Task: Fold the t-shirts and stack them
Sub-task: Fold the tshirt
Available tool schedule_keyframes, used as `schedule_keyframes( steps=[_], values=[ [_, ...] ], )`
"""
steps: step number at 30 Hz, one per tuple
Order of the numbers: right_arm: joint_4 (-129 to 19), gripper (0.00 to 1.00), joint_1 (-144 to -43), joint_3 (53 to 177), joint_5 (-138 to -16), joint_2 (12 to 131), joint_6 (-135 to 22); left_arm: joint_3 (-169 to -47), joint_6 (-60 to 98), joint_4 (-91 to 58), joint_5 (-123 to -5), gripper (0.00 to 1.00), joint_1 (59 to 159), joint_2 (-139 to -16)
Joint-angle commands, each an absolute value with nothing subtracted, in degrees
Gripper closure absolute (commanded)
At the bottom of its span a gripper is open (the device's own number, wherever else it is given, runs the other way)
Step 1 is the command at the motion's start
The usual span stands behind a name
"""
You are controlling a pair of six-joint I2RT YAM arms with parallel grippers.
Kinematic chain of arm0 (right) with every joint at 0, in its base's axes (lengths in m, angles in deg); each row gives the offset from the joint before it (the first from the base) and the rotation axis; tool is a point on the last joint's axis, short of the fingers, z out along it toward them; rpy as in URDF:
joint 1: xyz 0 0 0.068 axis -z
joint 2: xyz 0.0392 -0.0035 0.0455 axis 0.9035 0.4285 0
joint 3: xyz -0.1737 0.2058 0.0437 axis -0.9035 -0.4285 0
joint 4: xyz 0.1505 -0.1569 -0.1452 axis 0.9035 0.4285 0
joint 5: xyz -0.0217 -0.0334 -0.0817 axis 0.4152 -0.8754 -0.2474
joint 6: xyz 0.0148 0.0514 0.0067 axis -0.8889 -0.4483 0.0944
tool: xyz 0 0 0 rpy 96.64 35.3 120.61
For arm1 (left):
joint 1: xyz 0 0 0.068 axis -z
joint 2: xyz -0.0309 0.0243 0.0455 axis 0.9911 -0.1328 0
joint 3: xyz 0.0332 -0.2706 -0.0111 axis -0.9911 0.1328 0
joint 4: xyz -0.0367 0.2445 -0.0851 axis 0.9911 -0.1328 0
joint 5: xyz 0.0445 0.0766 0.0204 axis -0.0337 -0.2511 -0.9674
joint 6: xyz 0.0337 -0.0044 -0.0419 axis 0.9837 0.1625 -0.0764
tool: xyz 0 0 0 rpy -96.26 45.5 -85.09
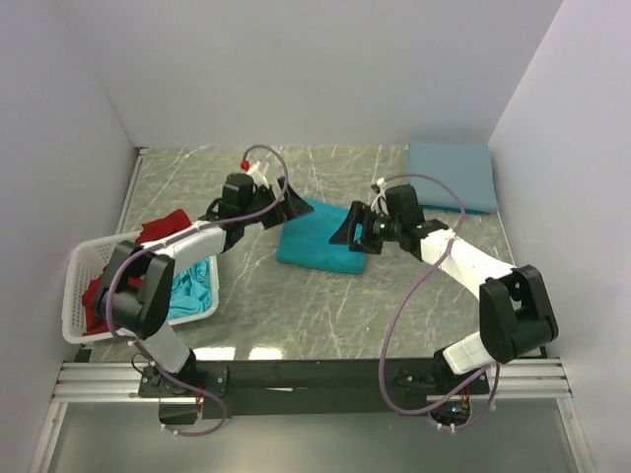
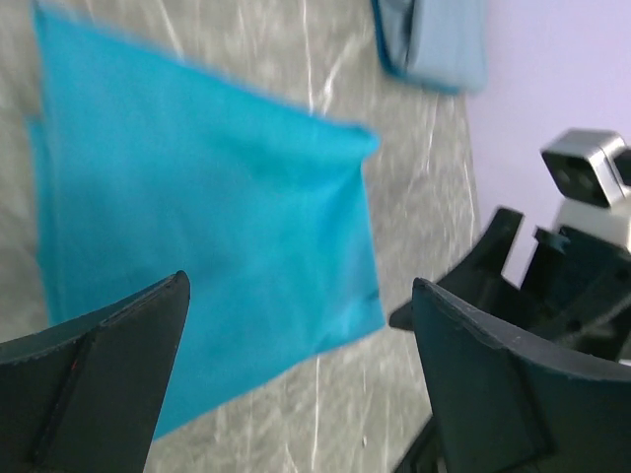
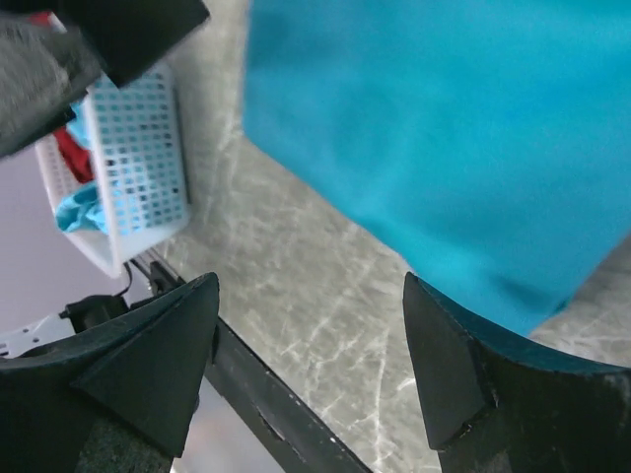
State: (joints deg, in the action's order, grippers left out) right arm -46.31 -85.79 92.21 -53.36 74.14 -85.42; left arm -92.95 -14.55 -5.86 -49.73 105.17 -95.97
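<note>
Three teal t-shirts (image 1: 317, 236) (image 1: 194, 289), one grey-blue t-shirt (image 1: 452, 175), one red t-shirt (image 1: 163, 229), one white basket (image 1: 77, 291) and two arms (image 1: 182, 244) (image 1: 471, 264).

- In the top view the left claw (image 1: 293, 209) covers the far left corner of the folded teal shirt (image 1: 314, 241) at the middle of the counter (image 1: 296, 310). The right claw (image 1: 347, 233) covers the shirt's right edge.
- From the left wrist that shirt is blurred, and its near edge goes behind a claw finger.
- From the right wrist it is soft too, running off the top and right edges.
- The grey-blue shirt (image 1: 452, 175) in the far right corner is blurred and cropped at the top in the left wrist view.
- The left arm (image 1: 148, 286) crosses the basket (image 1: 77, 305) at the near left edge, hiding part of the red shirt (image 1: 163, 229) and the crumpled teal shirt (image 1: 197, 286). How many shirts lie inside cannot be told.
</note>
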Motion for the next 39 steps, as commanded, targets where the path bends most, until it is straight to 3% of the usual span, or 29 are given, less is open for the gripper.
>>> schedule_keyframes(
  steps=[1, 17, 25, 29, 39],
  values=[
    [-54.44, 0.18, -85.46, 88.71, -52.15, 75.55, -89.77, -89.34, -18.56, 2.62, -43.63, 0.00, 106.27, -98.64],
    [-54.63, 0.18, -82.73, 78.24, -59.44, 83.39, -90.13, -76.68, -19.88, 6.50, -48.36, 0.05, 105.57, -100.41],
    [-39.87, 0.16, -82.91, 85.79, -70.24, 66.44, -84.59, -80.53, -16.54, -4.91, -57.40, 0.02, 105.48, -83.29],
    [-32.14, 0.11, -82.82, 90.45, -81.30, 59.84, -82.57, -86.16, -12.77, -14.93, -69.95, 0.01, 105.48, -71.35],
    [-35.90, 0.10, -83.61, 93.97, -84.32, 67.01, -84.76, -85.74, -13.02, -24.44, -86.86, 0.01, 105.39, -54.45]
  ],
)
